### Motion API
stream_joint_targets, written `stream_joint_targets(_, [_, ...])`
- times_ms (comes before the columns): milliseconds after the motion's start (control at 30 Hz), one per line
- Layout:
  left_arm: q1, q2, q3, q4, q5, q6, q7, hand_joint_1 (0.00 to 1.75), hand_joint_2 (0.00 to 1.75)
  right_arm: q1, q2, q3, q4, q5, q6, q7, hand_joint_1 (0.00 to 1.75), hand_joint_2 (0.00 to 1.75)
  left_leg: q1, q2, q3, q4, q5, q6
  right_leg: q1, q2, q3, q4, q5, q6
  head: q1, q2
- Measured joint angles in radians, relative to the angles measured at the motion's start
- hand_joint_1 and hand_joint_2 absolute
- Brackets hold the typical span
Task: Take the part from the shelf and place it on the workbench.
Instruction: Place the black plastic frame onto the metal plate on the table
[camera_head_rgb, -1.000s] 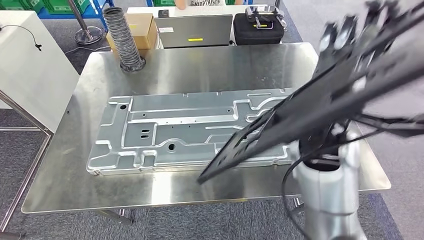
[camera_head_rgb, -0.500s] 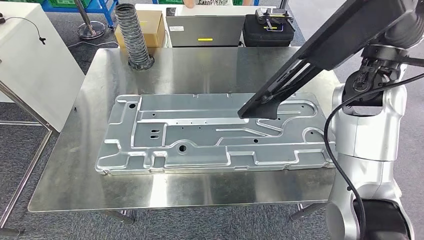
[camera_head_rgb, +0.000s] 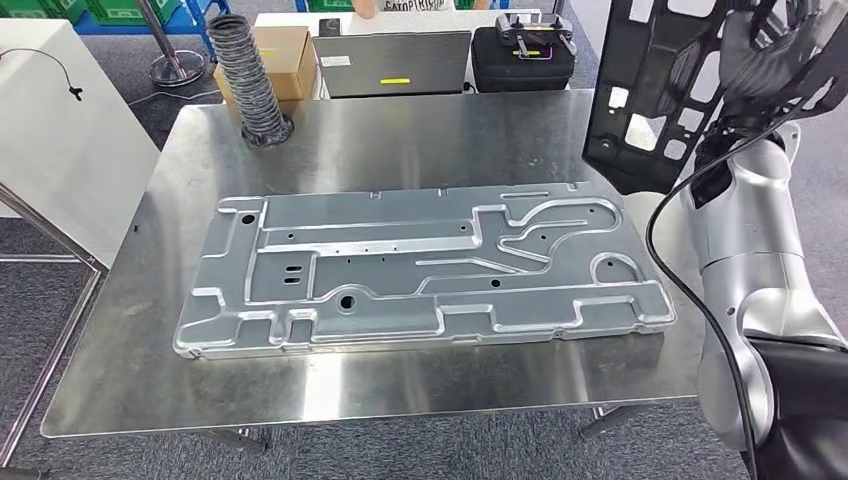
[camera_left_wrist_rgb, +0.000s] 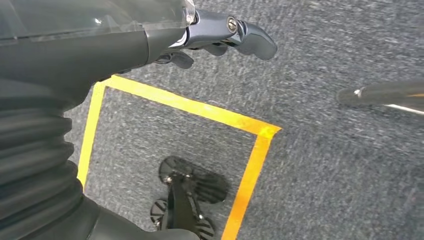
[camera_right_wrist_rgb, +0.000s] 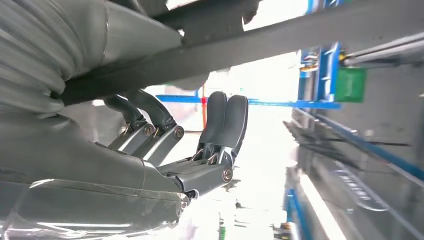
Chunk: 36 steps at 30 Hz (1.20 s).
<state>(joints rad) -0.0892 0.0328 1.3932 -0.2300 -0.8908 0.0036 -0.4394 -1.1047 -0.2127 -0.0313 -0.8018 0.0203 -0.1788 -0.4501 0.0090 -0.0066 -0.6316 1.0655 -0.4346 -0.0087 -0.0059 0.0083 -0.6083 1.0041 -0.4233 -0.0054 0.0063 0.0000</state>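
The part is a flat black panel with several cut-outs (camera_head_rgb: 648, 40). It stands nearly upright in the air past the far right corner of the steel workbench (camera_head_rgb: 420, 140). My right hand (camera_head_rgb: 770, 60) grips it from behind, high at the right. In the right wrist view, that hand's fingers (camera_right_wrist_rgb: 225, 125) curl up against the panel's dark edge (camera_right_wrist_rgb: 225, 45). A large silver stamped plate (camera_head_rgb: 420, 260) lies flat across the middle of the bench. My left hand (camera_left_wrist_rgb: 225, 35) hangs over grey carpet with loosely bent fingers and holds nothing.
A ribbed grey hose (camera_head_rgb: 245, 80) stands at the bench's far left corner. Behind the bench are a cardboard box (camera_head_rgb: 285, 55), a grey case (camera_head_rgb: 395, 60) and a black bag (camera_head_rgb: 520, 55). A white table (camera_head_rgb: 60, 130) stands at the left. Yellow tape (camera_left_wrist_rgb: 200, 107) marks the floor.
The black panel has swung from lying low and slanted over the plate's right end to standing upright, high at the far right. The view itself has shifted slightly.
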Motion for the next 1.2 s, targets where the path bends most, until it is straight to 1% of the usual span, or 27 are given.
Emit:
stream_joint_targets(33, [0.000,0.001,-0.001,0.000,-0.001,-0.001,-0.001,0.00,1.75,-0.006,-0.001,0.002,0.026,0.011,-0.004,0.003,1.75,1.75,-0.002,0.000,0.016,-0.037,0.011,0.004,0.001,0.000,-0.002,0.002,-0.001,0.004,0.000,0.000])
stream_joint_targets(133, [0.000,0.001,-0.006,0.000,-0.005,-0.002,-0.001,0.00,1.75,-0.023,-0.003,0.015,0.101,0.057,-0.020,0.016,1.75,1.75,-0.004,0.000,0.023,-0.057,0.013,0.018,0.002,-0.001,-0.005,0.004,-0.002,0.018,0.000,0.000])
stream_joint_targets(200, [-0.002,0.001,-0.009,0.000,-0.007,-0.002,-0.001,0.00,1.75,-0.031,-0.003,0.024,0.136,0.076,-0.029,0.018,1.75,1.75,0.000,0.001,0.029,-0.066,0.019,0.029,0.001,-0.002,-0.018,0.040,-0.025,0.029,0.003,0.000])
stream_joint_targets(233, [-0.003,0.001,-0.011,0.000,-0.008,-0.002,-0.001,0.00,1.75,-0.035,-0.003,0.027,0.152,0.080,-0.031,0.019,1.75,1.75,0.002,0.001,0.031,-0.070,0.021,0.033,0.000,-0.003,-0.040,0.089,-0.052,0.033,0.004,0.000])
stream_joint_targets(300, [-0.004,0.002,-0.014,0.000,-0.009,-0.002,0.000,0.00,1.75,-0.042,-0.003,0.033,0.181,0.089,-0.035,0.020,1.75,1.75,0.002,0.001,0.032,-0.071,0.020,0.037,-0.002,-0.003,-0.104,0.223,-0.114,0.040,0.006,0.000])
stream_joint_targets(333, [-0.004,0.002,-0.015,0.000,-0.009,-0.002,0.000,0.00,1.75,-0.043,-0.003,0.037,0.196,0.096,-0.037,0.022,1.75,1.75,0.002,0.001,0.032,-0.070,0.020,0.037,-0.004,-0.003,-0.132,0.276,-0.131,0.043,0.006,0.000])
stream_joint_targets(367, [-0.004,0.002,-0.015,0.000,-0.009,-0.002,0.001,0.00,1.75,-0.043,-0.003,0.042,0.210,0.107,-0.039,0.024,1.75,1.75,0.002,0.001,0.032,-0.070,0.019,0.037,-0.006,-0.003,-0.145,0.296,-0.129,0.044,0.007,0.000])
stream_joint_targets(400, [-0.004,0.002,-0.016,0.000,-0.009,-0.002,0.001,0.00,1.75,-0.044,-0.002,0.048,0.224,0.120,-0.041,0.026,1.75,1.75,0.002,0.000,0.033,-0.069,0.018,0.036,-0.008,-0.004,-0.139,0.276,-0.107,0.043,0.007,0.000])
stream_joint_targets(433, [-0.004,0.002,-0.016,0.000,-0.009,-0.002,0.001,0.00,1.75,-0.046,-0.001,0.055,0.236,0.131,-0.045,0.027,1.75,1.75,0.002,0.000,0.034,-0.067,0.016,0.034,-0.009,-0.005,-0.113,0.218,-0.071,0.042,0.007,0.000])
stream_joint_targets(467, [-0.005,0.002,-0.017,0.000,-0.009,-0.002,0.001,0.00,1.75,-0.048,0.001,0.062,0.247,0.142,-0.050,0.026,1.75,1.75,0.002,-0.001,0.034,-0.065,0.013,0.030,-0.010,-0.006,-0.079,0.142,-0.036,0.040,0.007,0.000])
stream_joint_targets(500, [-0.005,0.002,-0.017,0.000,-0.009,-0.002,0.001,0.00,1.75,-0.052,0.005,0.068,0.258,0.151,-0.056,0.024,1.75,1.75,0.000,-0.001,0.034,-0.061,0.010,0.026,-0.008,-0.007,-0.047,0.075,-0.010,0.036,0.006,0.000])
stream_joint_targets(533, [-0.005,0.003,-0.018,0.000,-0.008,-0.002,0.001,0.00,1.75,-0.056,0.010,0.074,0.268,0.158,-0.063,0.021,1.75,1.75,-0.002,-0.001,0.033,-0.058,0.008,0.021,-0.005,-0.007,-0.025,0.030,0.003,0.032,0.006,0.000])
stream_joint_targets(567, [-0.005,0.003,-0.018,0.000,-0.008,-0.002,0.001,0.00,1.75,-0.058,0.018,0.080,0.278,0.166,-0.071,0.019,1.75,1.75,-0.003,-0.001,0.032,-0.057,0.006,0.016,-0.003,-0.007,-0.016,0.009,0.004,0.027,0.006,0.000])
stream_joint_targets(633, [-0.004,0.004,-0.018,0.000,-0.009,-0.002,-0.001,0.00,1.75,-0.061,0.039,0.092,0.296,0.184,-0.084,0.017,1.75,1.75,-0.003,0.000,0.035,-0.060,0.004,0.006,0.000,-0.004,-0.014,0.007,0.003,0.016,0.006,0.000])
stream_joint_targets(700, [-0.005,0.006,-0.018,0.000,-0.009,-0.001,-0.003,0.00,1.75,-0.064,0.065,0.104,0.310,0.200,-0.091,0.017,1.75,1.75,-0.002,0.001,0.028,-0.035,-0.016,-0.004,-0.004,-0.003,-0.009,0.001,0.005,0.001,0.004,0.000])
stream_joint_targets(733, [-0.005,0.007,-0.019,0.000,-0.009,-0.001,-0.003,0.00,1.75,-0.066,0.078,0.109,0.316,0.205,-0.092,0.017,1.75,1.75,-0.001,0.001,0.012,0.005,-0.041,-0.008,-0.006,-0.003,-0.006,-0.002,0.007,-0.005,0.003,0.000])
stream_joint_targets(800, [-0.005,0.008,-0.019,0.000,-0.010,-0.001,-0.004,0.00,1.75,-0.070,0.102,0.119,0.328,0.209,-0.093,0.017,1.75,1.75,0.001,0.001,-0.047,0.136,-0.106,-0.014,-0.005,-0.002,-0.004,-0.003,0.006,-0.012,0.000,0.000])
stream_joint_targets(833, [-0.005,0.008,-0.019,0.000,-0.010,-0.001,-0.004,0.00,1.75,-0.071,0.110,0.122,0.333,0.210,-0.093,0.017,1.75,1.75,0.001,0.001,-0.077,0.197,-0.128,-0.015,-0.003,-0.002,-0.003,-0.003,0.006,-0.013,0.000,0.000])
stream_joint_targets(867, [-0.004,0.008,-0.019,0.000,-0.010,-0.001,-0.004,0.00,1.75,-0.071,0.117,0.124,0.337,0.210,-0.093,0.016,1.75,1.75,0.002,0.001,-0.094,0.229,-0.132,-0.016,-0.002,-0.002,-0.002,-0.003,0.006,-0.013,0.000,0.000])
stream_joint_targets(900, [-0.004,0.008,-0.019,0.000,-0.010,-0.001,-0.004,0.00,1.75,-0.072,0.121,0.126,0.341,0.210,-0.093,0.016,1.75,1.75,0.002,0.001,-0.091,0.221,-0.116,-0.015,0.000,-0.002,0.000,-0.003,0.005,-0.014,0.000,0.000])
stream_joint_targets(933, [-0.003,0.009,-0.019,0.000,-0.010,-0.001,-0.004,0.00,1.75,-0.072,0.126,0.127,0.345,0.210,-0.093,0.017,1.75,1.75,0.002,0.001,-0.068,0.173,-0.085,-0.012,0.001,-0.002,0.002,-0.003,0.005,-0.013,0.000,0.000])
stream_joint_targets(967, [-0.003,0.009,-0.019,0.000,-0.010,-0.001,-0.004,0.00,1.75,-0.073,0.129,0.128,0.348,0.211,-0.092,0.017,1.75,1.75,0.002,0.001,-0.032,0.099,-0.047,-0.009,0.002,-0.002,0.003,-0.002,0.004,-0.012,0.000,0.000])
stream_joint_targets(1000, [-0.004,0.010,-0.019,0.000,-0.010,-0.001,-0.004,0.00,1.75,-0.073,0.132,0.130,0.351,0.213,-0.092,0.018,1.75,1.75,0.000,0.001,0.002,0.028,-0.020,-0.005,0.004,-0.002,0.004,0.000,0.003,-0.010,0.000,0.000])
stream_joint_targets(1033, [-0.004,0.010,-0.019,0.000,-0.010,-0.001,-0.004,0.00,1.75,-0.074,0.135,0.133,0.354,0.217,-0.090,0.020,1.75,1.75,-0.001,0.001,0.027,-0.023,-0.003,-0.001,0.006,-0.002,0.002,0.001,0.003,-0.006,0.001,0.000])
stream_joint_targets(1067, [-0.004,0.010,-0.019,0.000,-0.010,-0.002,-0.004,0.00,1.75,-0.073,0.139,0.137,0.357,0.224,-0.087,0.023,1.75,1.75,-0.003,0.000,0.039,-0.051,0.002,0.003,0.007,-0.002,0.001,0.002,0.003,-0.002,0.001,0.000])
stream_joint_targets(1167, [-0.004,0.009,-0.019,0.000,-0.009,-0.004,-0.006,0.00,1.75,-0.072,0.159,0.156,0.370,0.254,-0.078,0.040,0.44,0.44,-0.003,0.001,0.040,-0.061,0.008,0.017,0.006,-0.001,-0.002,0.004,0.003,0.014,0.001,0.000])
stream_joint_targets(1200, [-0.005,0.009,-0.020,0.000,-0.009,-0.005,-0.008,0.00,1.75,-0.072,0.167,0.164,0.375,0.267,-0.076,0.047,0.00,0.00,-0.001,0.002,0.041,-0.064,0.011,0.023,0.005,-0.001,-0.008,0.017,-0.008,0.019,0.003,0.000])
